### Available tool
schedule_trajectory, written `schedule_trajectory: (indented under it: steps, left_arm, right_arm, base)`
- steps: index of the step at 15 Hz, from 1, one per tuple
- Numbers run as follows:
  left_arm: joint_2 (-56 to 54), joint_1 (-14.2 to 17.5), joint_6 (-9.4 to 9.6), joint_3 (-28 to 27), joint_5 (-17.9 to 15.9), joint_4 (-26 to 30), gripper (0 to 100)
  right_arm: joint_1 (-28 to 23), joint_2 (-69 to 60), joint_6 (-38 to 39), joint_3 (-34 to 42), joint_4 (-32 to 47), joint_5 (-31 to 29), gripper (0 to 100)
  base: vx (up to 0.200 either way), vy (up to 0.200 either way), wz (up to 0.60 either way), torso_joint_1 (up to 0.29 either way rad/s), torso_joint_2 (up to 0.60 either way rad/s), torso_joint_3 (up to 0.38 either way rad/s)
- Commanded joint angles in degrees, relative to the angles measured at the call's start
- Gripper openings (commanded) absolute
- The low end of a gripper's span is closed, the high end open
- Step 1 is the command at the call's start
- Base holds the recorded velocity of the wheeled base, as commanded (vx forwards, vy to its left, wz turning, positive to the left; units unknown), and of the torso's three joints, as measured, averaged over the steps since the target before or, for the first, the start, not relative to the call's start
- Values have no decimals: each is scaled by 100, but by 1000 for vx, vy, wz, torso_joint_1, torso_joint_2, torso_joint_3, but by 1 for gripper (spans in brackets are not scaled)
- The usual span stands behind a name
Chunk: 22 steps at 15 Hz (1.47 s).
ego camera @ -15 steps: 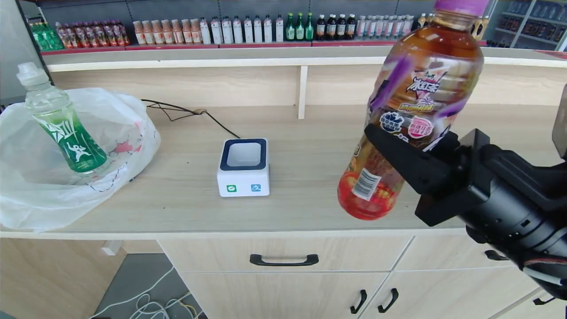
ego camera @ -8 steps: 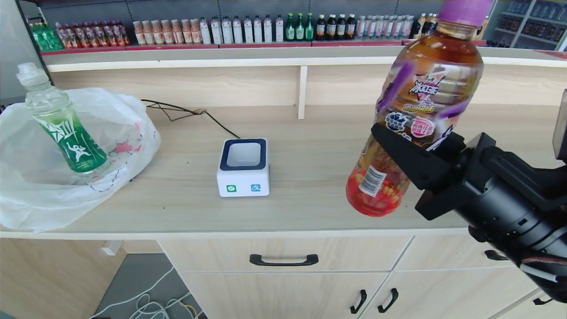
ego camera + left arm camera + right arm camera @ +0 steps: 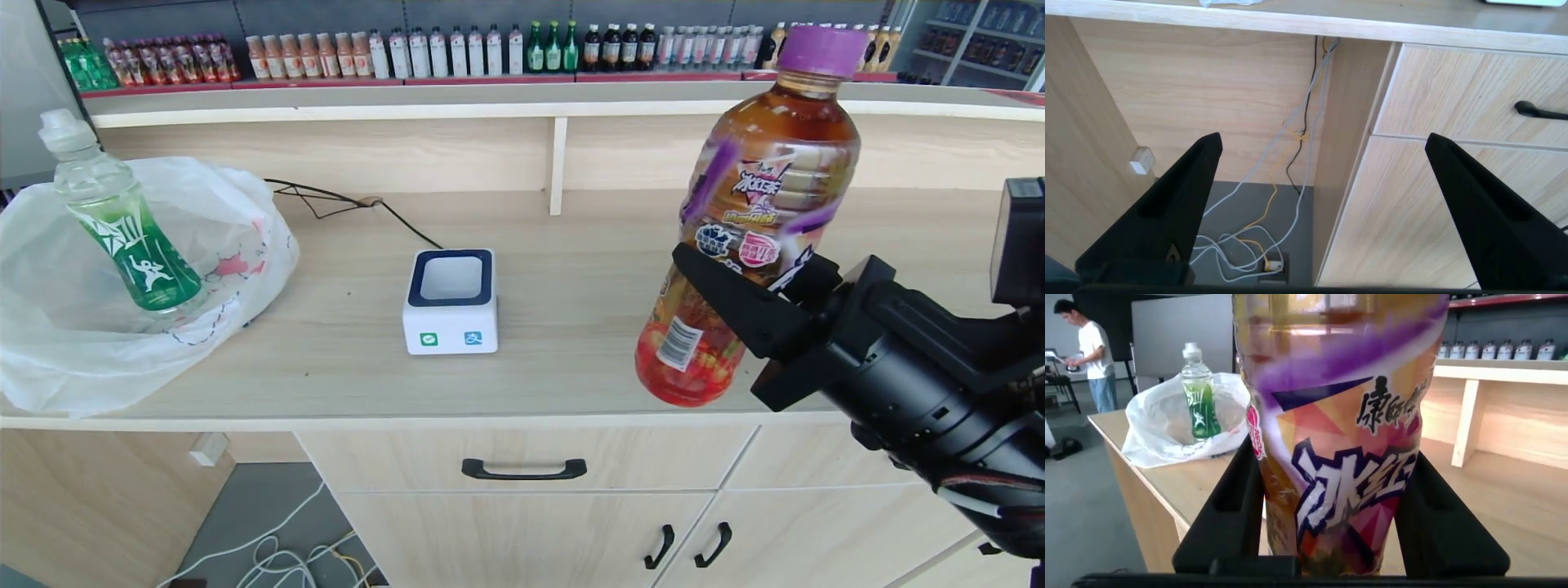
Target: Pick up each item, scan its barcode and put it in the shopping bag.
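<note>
Amber tea bottle with a purple cap and purple-and-white label (image 3: 759, 220) has been lowered slightly within the last second, with hardly any sideways progress. It is clenched low on its body by the black right gripper (image 3: 743, 273) and held clear above the front edge of the pale wooden counter (image 3: 571, 327). Its barcode is judged not yet scanned: the white box scanner (image 3: 451, 300) lies well apart at the bottle's 9 o'clock, and the white plastic shopping bag (image 3: 49, 343), with a green-labelled clear bottle (image 3: 122, 229) already in it, farther at 9 o'clock. The left gripper (image 3: 1323, 143) is held spread and empty below the counter.
</note>
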Motion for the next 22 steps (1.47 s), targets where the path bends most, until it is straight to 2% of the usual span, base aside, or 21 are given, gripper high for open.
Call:
schedule_trajectory:
  steps: [1,4,7,22]
  left_arm:
    - [1,6,0,0,0,-2,100]
    - [1,6,-26,0,0,-2,100]
    - [1,6,-35,0,0,-2,100]
    - [1,6,-53,0,0,-2,100]
  right_arm:
    - [6,0,-1,-47,-31,7,0]
    - [-3,0,-10,-82,-31,7,0]
    - [-460,88,-151,-223,-31,16,0]
    - [-750,18,-318,-310,-31,7,0]
  base:
    - [0,0,0,0,0,0]
    - [0,67,0,1,2,1]
    - [0,200,0,6,1,2]
    - [0,200,0,2,3,4]
